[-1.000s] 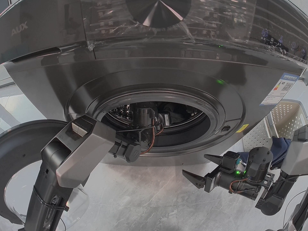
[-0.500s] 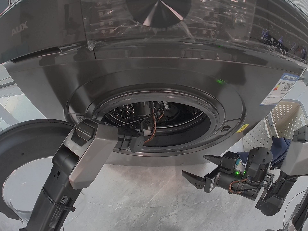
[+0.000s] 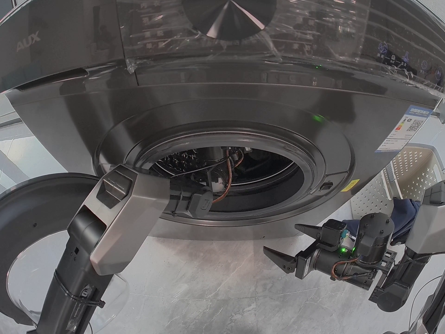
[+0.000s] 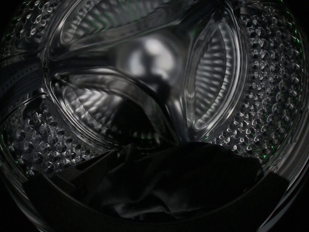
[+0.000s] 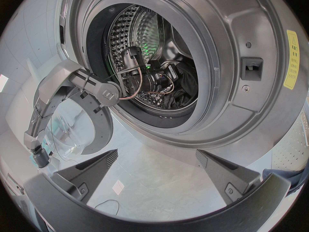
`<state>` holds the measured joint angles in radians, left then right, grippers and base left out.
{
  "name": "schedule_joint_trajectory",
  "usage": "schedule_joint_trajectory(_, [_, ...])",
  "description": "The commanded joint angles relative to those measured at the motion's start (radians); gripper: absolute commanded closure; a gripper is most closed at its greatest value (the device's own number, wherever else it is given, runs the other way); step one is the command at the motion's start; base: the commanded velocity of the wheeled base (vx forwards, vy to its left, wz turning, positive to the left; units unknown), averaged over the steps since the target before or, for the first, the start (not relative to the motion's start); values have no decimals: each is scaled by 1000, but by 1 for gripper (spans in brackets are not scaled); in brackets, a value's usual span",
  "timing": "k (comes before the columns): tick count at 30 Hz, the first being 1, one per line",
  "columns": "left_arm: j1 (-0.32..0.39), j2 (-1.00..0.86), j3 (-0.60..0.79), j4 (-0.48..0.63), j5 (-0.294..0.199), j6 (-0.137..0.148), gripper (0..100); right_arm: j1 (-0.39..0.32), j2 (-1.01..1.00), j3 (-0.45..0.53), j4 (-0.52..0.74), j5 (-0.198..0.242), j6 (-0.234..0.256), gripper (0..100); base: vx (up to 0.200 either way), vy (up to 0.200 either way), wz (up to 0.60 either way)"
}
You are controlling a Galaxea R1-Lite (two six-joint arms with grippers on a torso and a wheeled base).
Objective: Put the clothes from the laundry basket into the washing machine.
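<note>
The dark washing machine [image 3: 324, 163] stands with its round opening free, and my left arm [image 3: 125, 209] goes in through it. Its gripper [image 5: 172, 74] is inside the steel drum [image 4: 267, 81], just above a heap of dark clothes [image 4: 180, 178] lying on the drum floor [image 5: 186, 84]. My right gripper [image 3: 282, 240] hangs open and empty in front of the machine, below the opening's right side, its two fingers [image 5: 96, 165] spread wide. At the far right a blue garment [image 3: 405, 212] hangs over the white perforated laundry basket [image 3: 417, 168].
The machine's round glass door [image 3: 28, 209] is swung open at the left, beside my left arm. Grey marble floor [image 3: 222, 284] lies free between the arms. A yellow warning sticker [image 5: 291, 58] sits beside the door latch [image 5: 251, 68].
My left arm has pushed its wrist deeper into the drum, the forearm shifting slightly. The right arm has stayed where it was.
</note>
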<state>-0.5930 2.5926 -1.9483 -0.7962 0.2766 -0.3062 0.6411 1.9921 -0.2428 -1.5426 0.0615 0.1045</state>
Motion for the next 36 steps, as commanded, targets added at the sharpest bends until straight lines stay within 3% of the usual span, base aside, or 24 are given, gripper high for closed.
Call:
schedule_joint_trajectory(1, [-18,-149,149,0,1,-1,0,-4,-1,0,-1,0,-2,0,0,0,0])
schedule_joint_trajectory(6, [-18,-236,305,6,0,4,0,-4,-3,0,-1,0,-2,0,0,0,0])
schedule_joint_trajectory(12, [-44,-336,586,-8,-16,10,0,-9,-6,-1,-1,1,0,0,0,0,0])
schedule_joint_trajectory(15, [-47,-353,641,-15,-19,13,0,-9,-7,2,-1,1,0,0,0,0,0])
schedule_joint_trajectory(17, [-70,-368,717,-52,-27,27,0,-9,-7,2,-1,1,0,0,0,0,0])
schedule_joint_trajectory(23, [-84,-359,853,-218,-27,125,0,-11,-12,7,-1,1,0,0,0,0,0])
schedule_joint_trajectory(31, [-79,-350,867,-252,-34,136,0,-6,-6,3,-1,1,0,0,0,0,0])
schedule_joint_trajectory(32, [-73,-316,815,-253,-73,136,0,-6,-3,3,-1,1,0,0,0,0,0])
schedule_joint_trajectory(36, [-67,-229,700,-255,-76,133,0,-9,-3,5,-1,1,0,0,0,0,0])
